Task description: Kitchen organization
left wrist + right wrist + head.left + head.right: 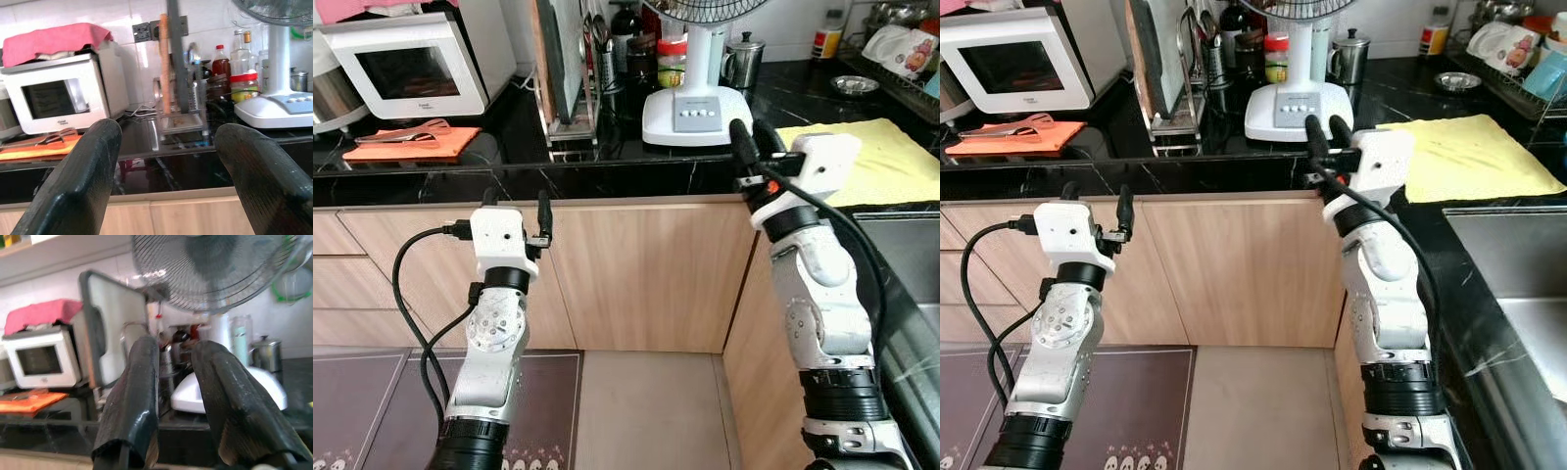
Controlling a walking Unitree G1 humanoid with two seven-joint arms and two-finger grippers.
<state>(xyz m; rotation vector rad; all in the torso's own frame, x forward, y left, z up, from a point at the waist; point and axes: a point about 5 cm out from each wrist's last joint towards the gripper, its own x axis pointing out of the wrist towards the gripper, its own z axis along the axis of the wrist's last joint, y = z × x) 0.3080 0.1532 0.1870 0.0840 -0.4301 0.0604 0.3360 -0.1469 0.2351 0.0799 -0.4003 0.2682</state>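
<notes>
Robot faces a black marble countertop (460, 181) over light wood cabinets (646, 274). Left gripper (516, 208) raised in front of the counter, a little higher than its top, fingers spread wide, nothing between them. Right gripper (754, 139) up well above counter height, fingers (132, 416) narrow with only a slim gap, nothing held, pointing at the white fan base (697, 113). On the counter: white microwave (406, 64) at the robot's left with a pink cloth (54, 39) on top, orange mat (411, 144) in front of it with tongs (406, 132) lying on it, cutting boards standing upright in a wire rack (570, 69), bottles and jars (656, 54) behind the fan, small steel pot (742, 59), yellow cloth (871, 157) spread flat at the right, dish rack (901, 59) beyond it. Sink (1508, 274) at far right
</notes>
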